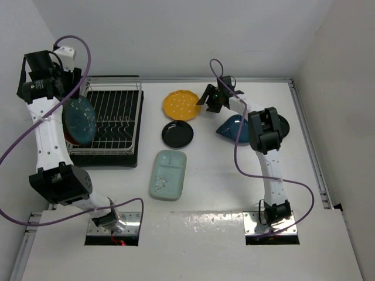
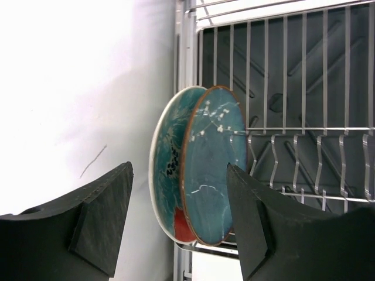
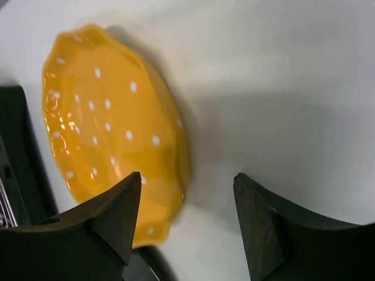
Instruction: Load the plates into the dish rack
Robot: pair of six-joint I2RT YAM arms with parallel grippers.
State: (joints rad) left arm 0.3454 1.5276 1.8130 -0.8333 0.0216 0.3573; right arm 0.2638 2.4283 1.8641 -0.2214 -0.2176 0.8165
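Fingers (image 2: 261, 222) spread; left wrist view alone separates two racked plates (image 2: 214, 170)

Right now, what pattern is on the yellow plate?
The yellow plate is glossy yellow with small white dots and a scalloped rim. It shows best in the right wrist view.

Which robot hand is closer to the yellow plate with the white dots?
Right. The right gripper sits at the yellow plate's edge, jaws open; the left gripper is far away, by the dish rack's left end.
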